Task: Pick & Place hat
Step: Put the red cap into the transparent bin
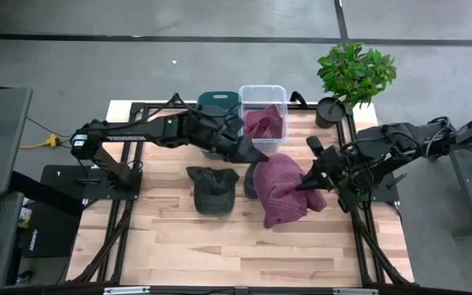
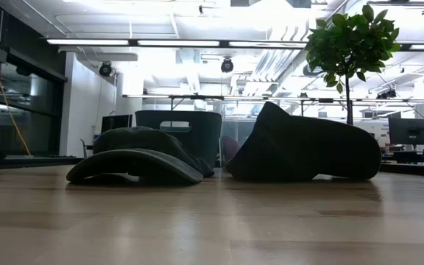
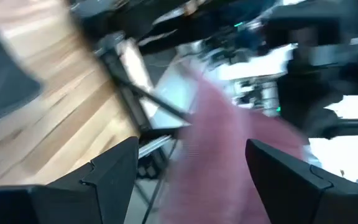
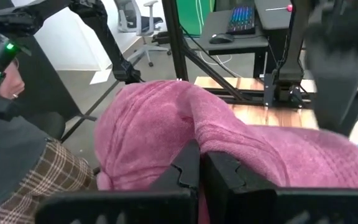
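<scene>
Over the worktop [image 1: 179, 246], right gripper [image 1: 308, 183] fingers pinched shut on soft, fuzzy pink hat [image 1: 285, 190]; left gripper [image 1: 256, 156] fingers spread wide, empty, beside it.

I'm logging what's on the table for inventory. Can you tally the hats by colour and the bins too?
Soft pink knit hats: 2, one held up by the right gripper at, one in the clear plastic bin
Dark green brimmed caps: 2
Bins: 2, the clear plastic bin and a dark green bin
Total: 6
</scene>
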You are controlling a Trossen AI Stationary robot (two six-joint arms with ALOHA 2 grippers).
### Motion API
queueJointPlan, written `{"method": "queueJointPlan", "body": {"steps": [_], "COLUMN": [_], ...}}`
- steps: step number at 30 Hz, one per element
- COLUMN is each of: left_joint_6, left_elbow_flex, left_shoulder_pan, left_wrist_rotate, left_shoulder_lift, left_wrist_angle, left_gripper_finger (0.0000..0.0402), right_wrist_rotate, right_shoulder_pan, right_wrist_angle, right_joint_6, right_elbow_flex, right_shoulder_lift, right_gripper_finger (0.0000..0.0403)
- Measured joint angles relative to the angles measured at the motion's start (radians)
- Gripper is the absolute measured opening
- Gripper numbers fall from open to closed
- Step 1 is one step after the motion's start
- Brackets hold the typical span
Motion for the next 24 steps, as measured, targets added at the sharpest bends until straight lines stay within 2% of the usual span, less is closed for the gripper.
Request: {"method": "queueJointPlan", "body": {"steps": [11, 18, 24], "left_joint_6": [-0.043, -0.048, -0.070], "left_elbow_flex": [-0.003, -0.003, -0.003], "left_shoulder_pan": [0.000, 0.000, 0.000], "left_wrist_rotate": [0.133, 0.138, 0.195], "left_shoulder_lift": [0.033, 0.032, 0.032], "left_wrist_angle": [0.130, 0.166, 0.185], "left_gripper_finger": [0.0280, 0.0280, 0.0280], "right_wrist_rotate": [0.014, 0.041, 0.069], "right_shoulder_pan": [-0.001, -0.001, -0.001], "right_wrist_angle": [-0.001, -0.005, -0.004], "right_joint_6": [-0.033, -0.044, -0.052], "right_elbow_flex": [0.000, 0.000, 0.000], "right_shoulder_lift": [0.002, 0.002, 0.002], "right_gripper_finger": [0.0000, 0.0000, 0.0000]}}
